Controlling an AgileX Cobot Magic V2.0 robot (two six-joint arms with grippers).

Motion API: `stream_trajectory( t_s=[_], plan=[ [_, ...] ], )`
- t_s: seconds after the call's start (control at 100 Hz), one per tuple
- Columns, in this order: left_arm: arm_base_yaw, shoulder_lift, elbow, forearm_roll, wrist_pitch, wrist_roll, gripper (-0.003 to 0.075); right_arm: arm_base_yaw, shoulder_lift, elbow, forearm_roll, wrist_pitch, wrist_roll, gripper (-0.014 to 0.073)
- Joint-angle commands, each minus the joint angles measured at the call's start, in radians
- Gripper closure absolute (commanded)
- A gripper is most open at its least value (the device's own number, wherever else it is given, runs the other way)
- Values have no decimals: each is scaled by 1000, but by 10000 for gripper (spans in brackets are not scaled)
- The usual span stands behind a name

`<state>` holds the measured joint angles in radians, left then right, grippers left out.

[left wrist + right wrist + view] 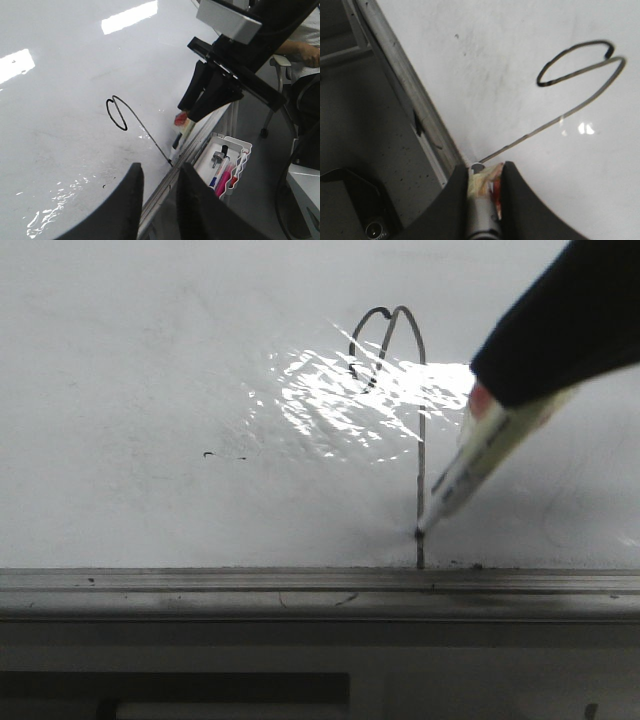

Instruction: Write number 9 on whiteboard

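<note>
Number 9 [400,390] sits mid-right on the whiteboard [150,390]: small pointed loop at 12 o'clock of a long straight stem that runs down toward 6 o'clock, ending just above the grey tray rail [200,590]. Glare patch crosses the loop and upper stem.

Marker [470,465] tip touches the board at the stem's foot, so the stroke looks at or near its end; figure reads as essentially complete. Marker is tilted, body rising toward 1 o'clock from the tip, likely so the nib drags cleanly downward and the arm stays off the fresh ink.

Right gripper [485,175] is clenched on the marker, fingers pinching the barrel well back from the tip for control; in the front view it enters from 2 o'clock. Left gripper [160,195] is parted and holds nothing, hanging off the board near the rail, apparently kept out of the way since writing needs one arm only.

White caddy [227,167] with spare markers hangs beside the rail.
</note>
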<state>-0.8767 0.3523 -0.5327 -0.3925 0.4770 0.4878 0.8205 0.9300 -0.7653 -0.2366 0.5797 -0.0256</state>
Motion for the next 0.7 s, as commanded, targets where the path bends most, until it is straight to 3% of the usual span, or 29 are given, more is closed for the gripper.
stream_trajectory(
  t_s=[0.0, 0.05, 0.17, 0.24, 0.52, 0.69],
  plan=[
    [0, 10, -27, -24, -77, -13, 561, 15, -43, -98, -44, -63, 1, 635],
    [0, 15, -27, -24, -70, -13, 520, 34, -54, -136, -39, -63, 1, 635],
    [-2, 81, -27, -40, -56, -13, 305, 105, -54, -202, -28, -29, 1, 638],
    [-2, 147, -33, -67, -50, -3, 235, 151, -40, -210, -5, -22, 1, 638],
    [-2, 433, -112, -313, -43, 333, 270, 247, 57, -210, 75, -27, 1, 638],
    [-6, 531, -171, -363, -41, 400, 270, 249, 70, -210, 84, -75, 1, 638]
  ],
)
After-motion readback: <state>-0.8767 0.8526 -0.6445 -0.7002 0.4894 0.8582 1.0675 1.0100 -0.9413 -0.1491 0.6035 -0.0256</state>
